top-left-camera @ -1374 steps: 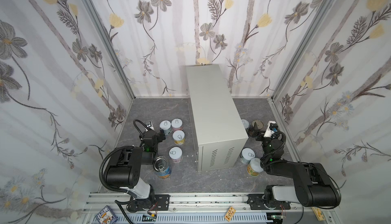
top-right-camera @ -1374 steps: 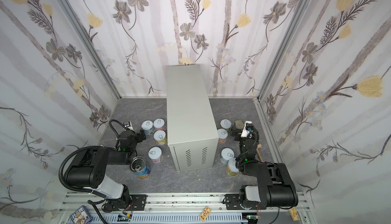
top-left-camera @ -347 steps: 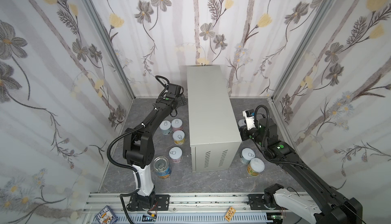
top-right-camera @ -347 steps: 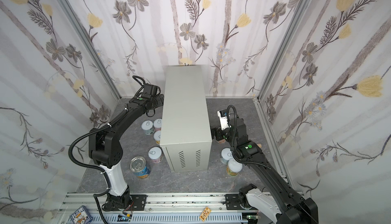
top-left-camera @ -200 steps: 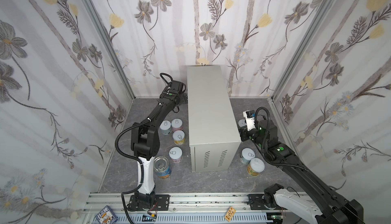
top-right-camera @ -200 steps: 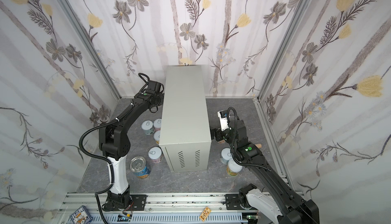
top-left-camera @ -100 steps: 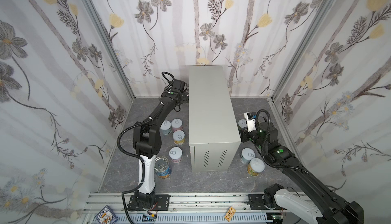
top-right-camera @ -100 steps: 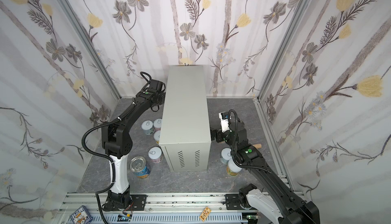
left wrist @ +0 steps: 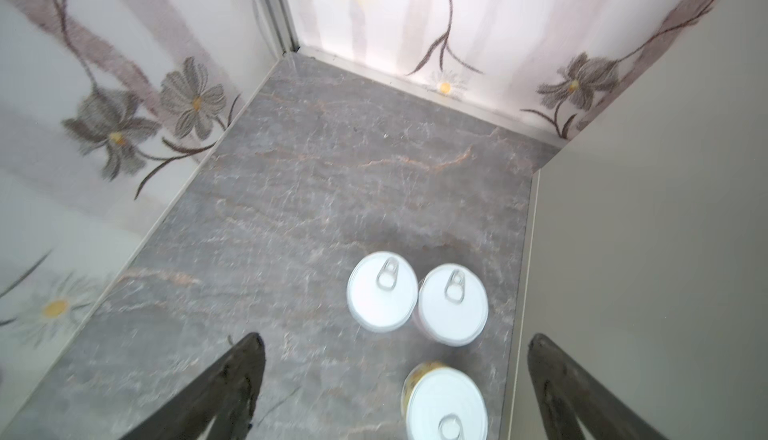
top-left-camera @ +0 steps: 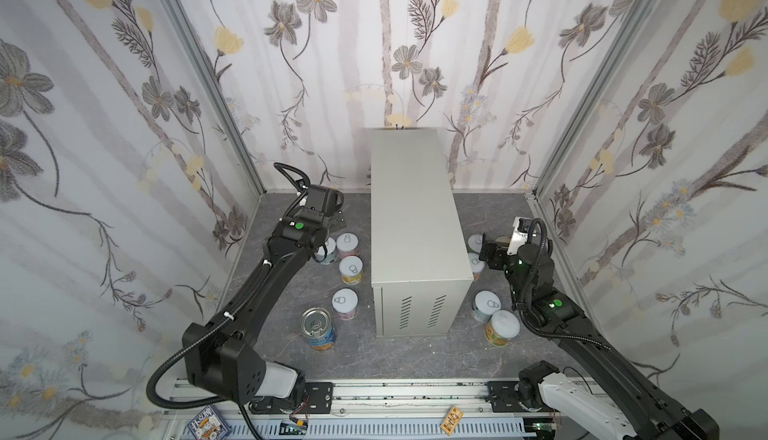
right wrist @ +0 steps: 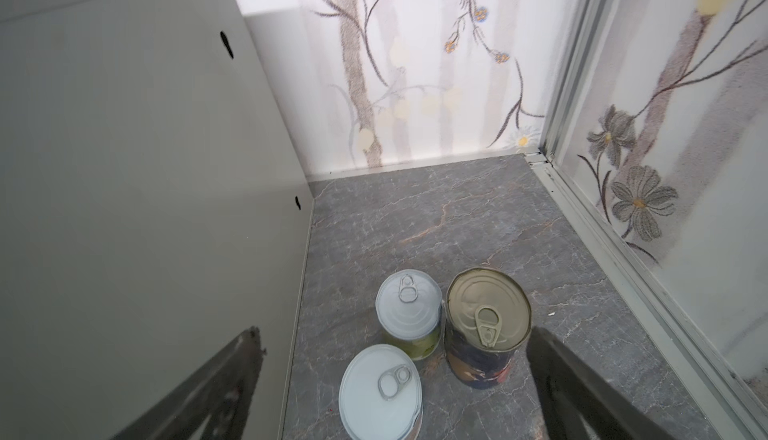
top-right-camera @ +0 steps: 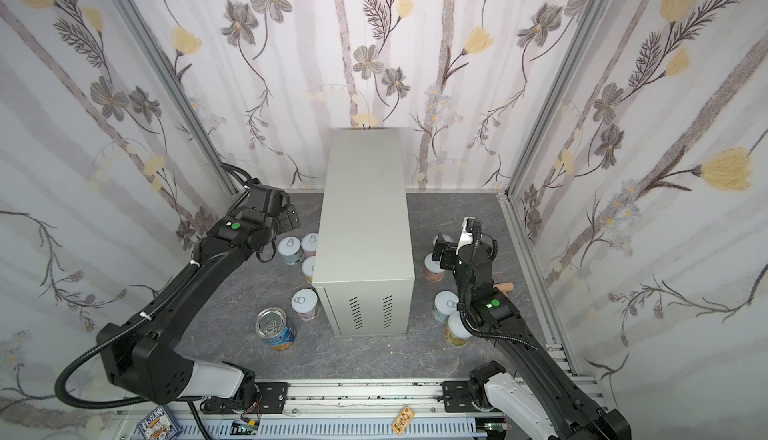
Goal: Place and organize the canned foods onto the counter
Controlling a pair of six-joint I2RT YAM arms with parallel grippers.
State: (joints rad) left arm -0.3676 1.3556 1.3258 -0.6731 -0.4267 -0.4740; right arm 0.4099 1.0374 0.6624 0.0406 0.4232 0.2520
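Cans all on floor, counter top bare, nothing placed yet

Left side: left gripper [top-left-camera: 337,221] hovers over the floor [top-left-camera: 395,359] just behind the nearest cans. Its jaws are spread wide with nothing between them, and the left wrist view shows only floor and lids below. Five cans stand upright here. Three white-lidded cans [top-left-camera: 347,244] cluster just beside the counter's left wall, one half hidden by the arm. A fourth white-lidded can [top-left-camera: 345,303] sits nearer the front, and the tall blue can [top-left-camera: 318,328] is frontmost.

Middle: counter [top-left-camera: 411,209] stands against the back wall, its flat top empty in both top views.

Right side: a rear pair [top-left-camera: 473,263] of white-lidded cans sits close to the counter's right wall, and a front pair [top-left-camera: 487,305] stands just beside each other nearer the rail. The navy can [right wrist: 488,313] shows best in the right wrist view, next to a white lid. Right gripper [top-left-camera: 487,253] hangs above that group, jaws fully apart and empty.

Progress, as judged: none of the ten is up, no grasp is made, and every can is left to lift and arrange on top
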